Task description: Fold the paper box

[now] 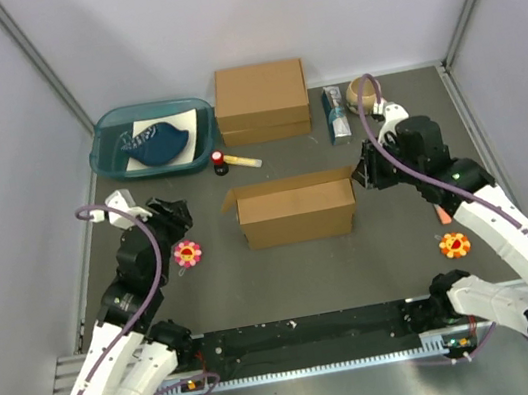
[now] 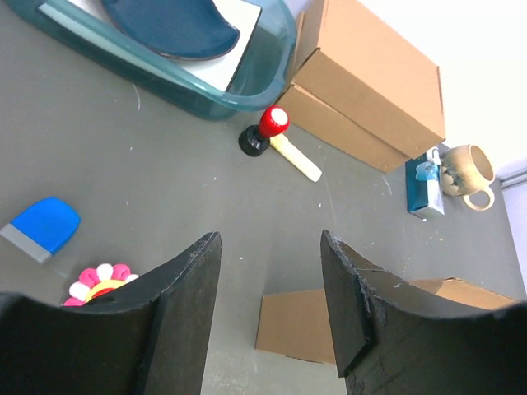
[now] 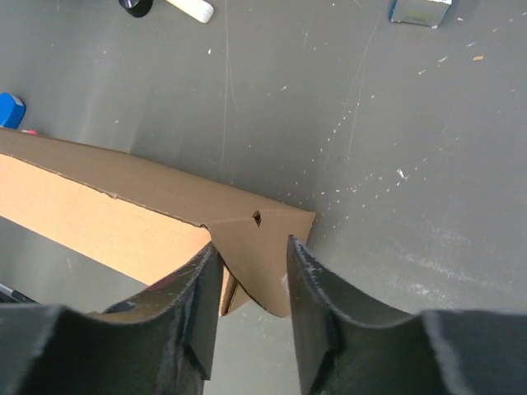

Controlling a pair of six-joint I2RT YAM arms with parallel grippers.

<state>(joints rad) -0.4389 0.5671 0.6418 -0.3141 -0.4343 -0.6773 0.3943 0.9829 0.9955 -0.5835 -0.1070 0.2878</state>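
The paper box (image 1: 297,210) stands mid-table, a brown cardboard mailer partly folded up, its top open and small flaps sticking out at both ends. It also shows in the left wrist view (image 2: 305,325) and the right wrist view (image 3: 107,206). My right gripper (image 1: 367,172) is at the box's right end. In its wrist view the right gripper (image 3: 252,244) is open, with the end flap (image 3: 268,247) between the jaws. My left gripper (image 1: 174,216) hangs left of the box, and its wrist view shows it (image 2: 270,234) open and empty.
A thicker closed brown box (image 1: 261,102) stands at the back, left of it a teal tray (image 1: 106,163) holding a blue dish. A red-topped tool (image 1: 224,159), a blue-white packet (image 1: 336,114) and a mug (image 1: 363,90) lie nearby. Flower toys (image 1: 187,253) (image 1: 453,245) flank the box.
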